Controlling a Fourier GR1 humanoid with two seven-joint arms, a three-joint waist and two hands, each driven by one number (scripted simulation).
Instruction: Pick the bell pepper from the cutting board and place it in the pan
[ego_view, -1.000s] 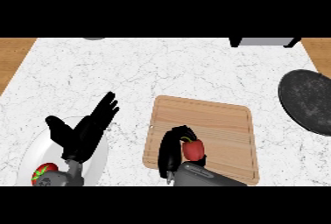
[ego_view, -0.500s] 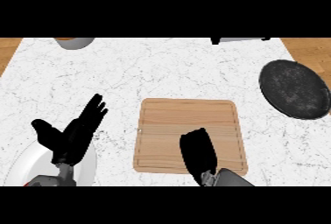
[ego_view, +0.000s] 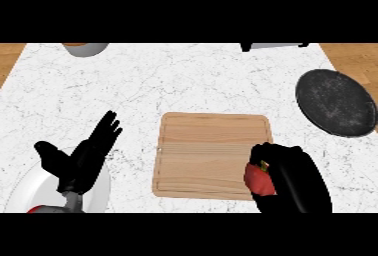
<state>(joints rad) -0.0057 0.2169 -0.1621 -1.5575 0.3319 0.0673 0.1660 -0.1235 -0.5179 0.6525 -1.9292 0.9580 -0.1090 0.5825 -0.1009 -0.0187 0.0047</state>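
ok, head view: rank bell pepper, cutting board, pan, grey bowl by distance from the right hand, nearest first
1. bell pepper: in the right hand's grasp.
2. cutting board: under the hand's edge, spreading left.
3. pan: far right, up the counter.
4. grey bowl: top-left edge, farthest.

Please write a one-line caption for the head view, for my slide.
Right hand curled round the red bell pepper at a corner of the cutting board, dark pan farther right.

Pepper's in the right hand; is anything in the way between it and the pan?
Nothing visible. The right hand holds the pepper at the board's right edge; only bare counter lies between it and the pan.
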